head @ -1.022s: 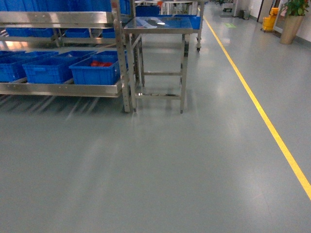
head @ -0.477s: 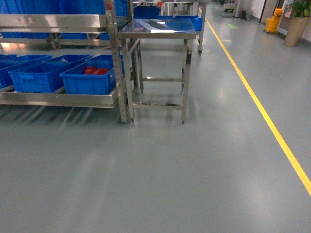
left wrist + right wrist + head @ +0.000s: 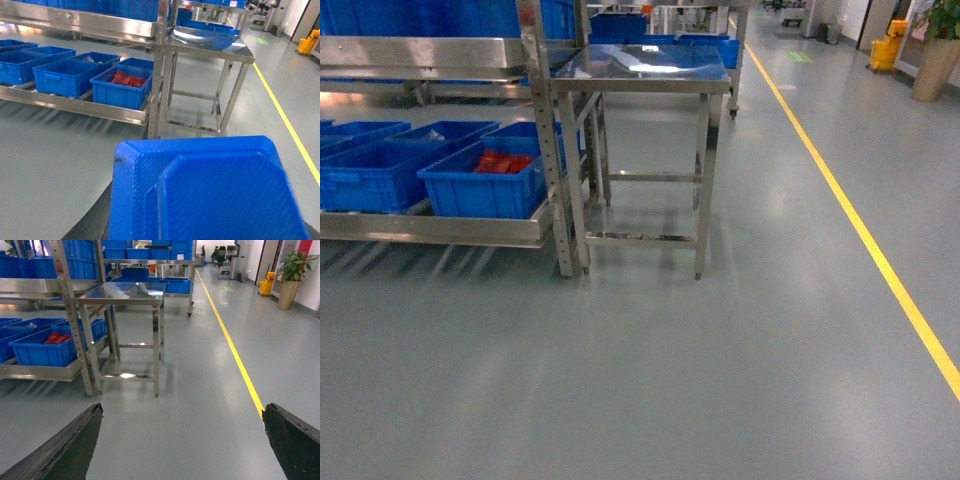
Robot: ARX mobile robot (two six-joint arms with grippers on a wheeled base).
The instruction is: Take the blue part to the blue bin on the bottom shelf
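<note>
The blue part [image 3: 210, 190], a smooth block with rounded corners, fills the bottom of the left wrist view. My left gripper [image 3: 210, 225] is shut on it, and only a dark finger [image 3: 95, 222] shows at its left side. Several blue bins stand on the bottom shelf [image 3: 440, 228]. The nearest blue bin [image 3: 480, 192] [image 3: 120, 92] [image 3: 42, 352] holds red parts; I cannot tell which bin is meant. My right gripper [image 3: 182, 440] hangs open over bare floor with nothing between its fingers [image 3: 62, 447]. Neither gripper shows in the head view.
A steel table [image 3: 640, 70] stands right of the rack post [image 3: 548, 150]. More blue bins [image 3: 360, 175] line the shelf to the left. A yellow floor line [image 3: 880, 265] runs along the right. A potted plant [image 3: 290, 280] stands far back right.
The rack, bins and steel table have grown larger and slid down-left in the head view, so the base has rolled nearer to them.
</note>
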